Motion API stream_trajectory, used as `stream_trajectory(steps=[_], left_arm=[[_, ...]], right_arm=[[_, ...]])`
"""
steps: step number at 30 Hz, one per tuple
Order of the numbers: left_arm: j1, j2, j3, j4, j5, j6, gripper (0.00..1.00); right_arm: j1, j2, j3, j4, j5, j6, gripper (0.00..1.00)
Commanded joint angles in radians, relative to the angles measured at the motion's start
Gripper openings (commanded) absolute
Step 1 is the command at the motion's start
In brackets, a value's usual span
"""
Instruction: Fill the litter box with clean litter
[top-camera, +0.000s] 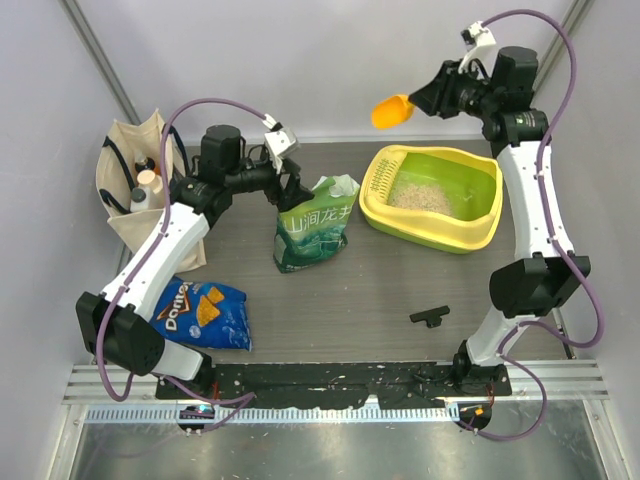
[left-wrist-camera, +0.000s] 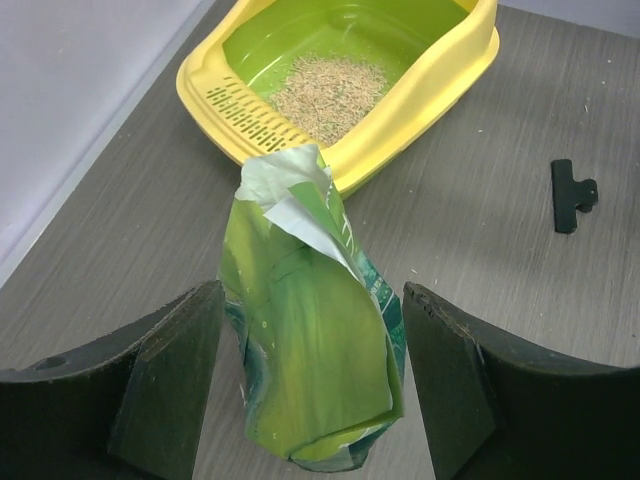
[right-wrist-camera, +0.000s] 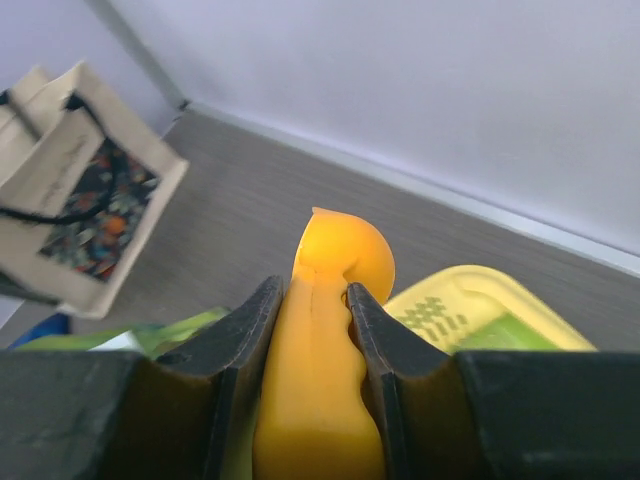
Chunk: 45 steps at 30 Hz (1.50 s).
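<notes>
Green pouch stands near the litter box rim.

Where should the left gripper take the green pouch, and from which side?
Probably its upper body, below the torn mouth, approached from the side away from the litter box; the pouch stands upright and looks narrow enough there for the open left gripper.

The litter sits in the litter box (pouch standing leftward).
</notes>
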Motion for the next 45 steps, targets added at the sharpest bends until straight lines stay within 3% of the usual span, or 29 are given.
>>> stream_trajectory(steps=[1,5,11,19,27,30,35,39,45], left_arm=[[0.001,-0.009,0.04,-0.016,0.036,0.022,0.75],[-0.002,-0.003,0.041,-0.043,0.007,0.063,0.69],[-0.007,0.002,0.046,-0.07,-0.006,0.084,0.49],[-0.01,-0.001,0.043,-0.086,0.022,0.083,0.33],[-0.011,0.001,0.046,-0.091,0.034,0.078,0.1],[-0.014,0.004,0.046,-0.091,0.039,0.075,0.0],[-0.016,-0.003,0.045,-0.091,0.045,0.058,0.0],[-0.015,-0.016,0.035,-0.096,0.043,0.052,0.0],[-0.016,-0.036,0.014,-0.094,0.04,0.042,0.0]], right_arm=[[0.084,0.017,0.109,-0.12,-0.168,0.029,0.01],[0.138,0.063,0.145,-0.263,-0.231,-0.054,0.01],[0.212,0.125,0.25,-0.49,-0.199,-0.235,0.01],[0.255,0.151,0.335,-0.646,-0.144,-0.482,0.01],[0.29,0.154,0.316,-0.702,-0.142,-0.593,0.01],[0.323,0.16,0.278,-0.674,-0.127,-0.607,0.01],[0.377,0.174,0.183,-0.57,-0.069,-0.607,0.01],[0.388,0.172,0.119,-0.428,0.052,-0.402,0.01],[0.417,0.03,-0.101,-0.159,0.306,-0.153,0.01]])
